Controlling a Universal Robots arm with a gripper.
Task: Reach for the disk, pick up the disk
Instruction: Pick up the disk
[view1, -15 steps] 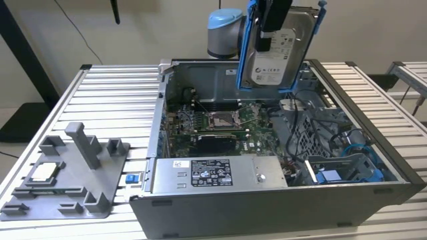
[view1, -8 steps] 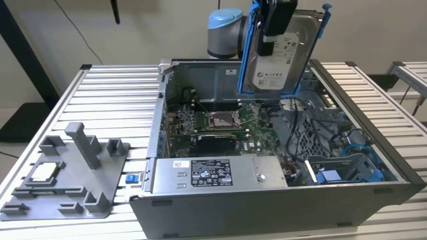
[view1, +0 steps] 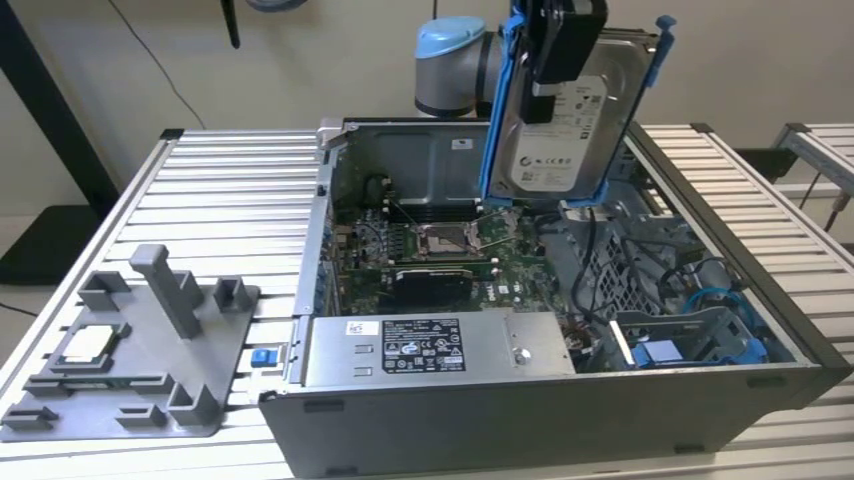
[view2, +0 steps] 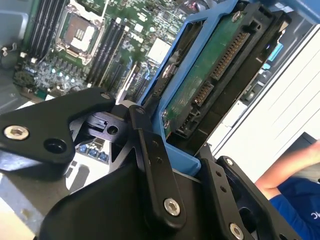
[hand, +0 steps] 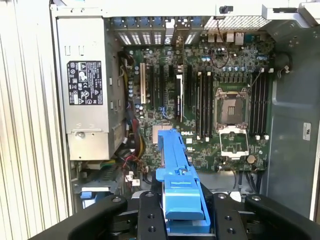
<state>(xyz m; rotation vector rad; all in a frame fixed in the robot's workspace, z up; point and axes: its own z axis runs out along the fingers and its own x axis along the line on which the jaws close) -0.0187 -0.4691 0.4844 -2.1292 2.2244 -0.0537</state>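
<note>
On the slatted desk (view1: 200, 190), at nine o'clock of the exterior view, sits a grey fixture (view1: 127, 370) carrying a small white-topped chip (view1: 87, 343), parked clear of the work. At centre lies the open computer case (view1: 534, 420), its motherboard (view1: 441, 250) exposed so the arm can come in from above. At one o'clock the disk (view1: 567, 125) hangs on edge above the case, clear of everything (so the lift looks done). The pincer (hand: 182, 222) is clenched on the blue carrier bracket (hand: 177, 185), probably its sturdiest grip point.
</note>
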